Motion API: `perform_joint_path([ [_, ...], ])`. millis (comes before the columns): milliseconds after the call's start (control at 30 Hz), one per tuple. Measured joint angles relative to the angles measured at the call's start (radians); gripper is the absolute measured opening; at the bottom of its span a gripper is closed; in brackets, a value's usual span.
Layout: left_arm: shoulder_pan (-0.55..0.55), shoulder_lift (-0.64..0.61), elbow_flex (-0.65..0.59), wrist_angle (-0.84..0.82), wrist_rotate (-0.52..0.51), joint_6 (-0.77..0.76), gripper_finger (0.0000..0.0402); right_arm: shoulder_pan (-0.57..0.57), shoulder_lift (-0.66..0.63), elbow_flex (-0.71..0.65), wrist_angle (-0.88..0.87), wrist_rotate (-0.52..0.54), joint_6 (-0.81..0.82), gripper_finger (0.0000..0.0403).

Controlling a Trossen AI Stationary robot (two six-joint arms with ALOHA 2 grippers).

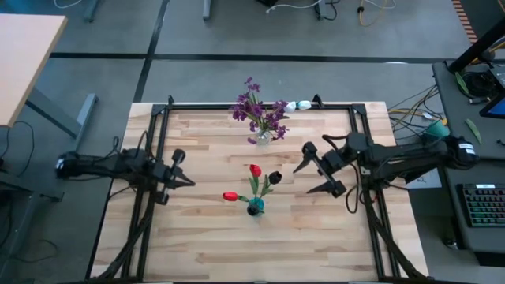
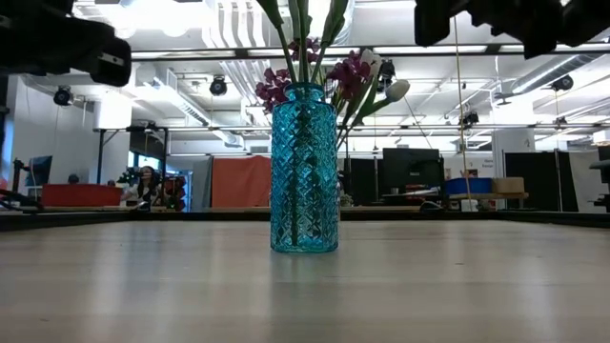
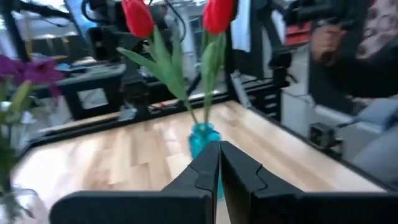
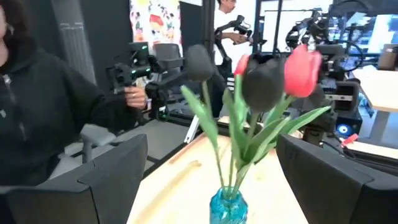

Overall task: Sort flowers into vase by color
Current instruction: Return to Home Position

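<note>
Tulips upright in blue vase, middle of bench

The blue vase stands between both hands, touching neither. Stems run vertical; the red heads and a black flower fan outward. Purple flowers stand at the far edge. Left hand is pinched narrow and empty; right hand is spread wide and empty.

I see a black metal rail frame bordering the light plank-wood table. Beyond the table's right edge lies a black computer keyboard. A person in a dark hooded top shows in the room beyond.
</note>
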Motion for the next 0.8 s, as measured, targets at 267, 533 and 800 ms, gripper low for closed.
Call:
perform_joint_path([
  [267,0.069,-0.180,-0.077,-0.081,0.076,-0.027,0.0000,-0.014,-0.107,-0.097,0.005,-0.006,-0.040,0.0348],
  [533,0.069,-0.177,-0.119,-0.040,0.038,-0.127,0.0000,-0.072,-0.307,-0.214,0.009,-0.006,-0.049,0.0348],
  [800,0.069,-0.176,-0.140,0.015,0.015,-0.097,0.0000,-0.131,-0.501,-0.346,0.004,-0.009,0.004,0.0348],
])
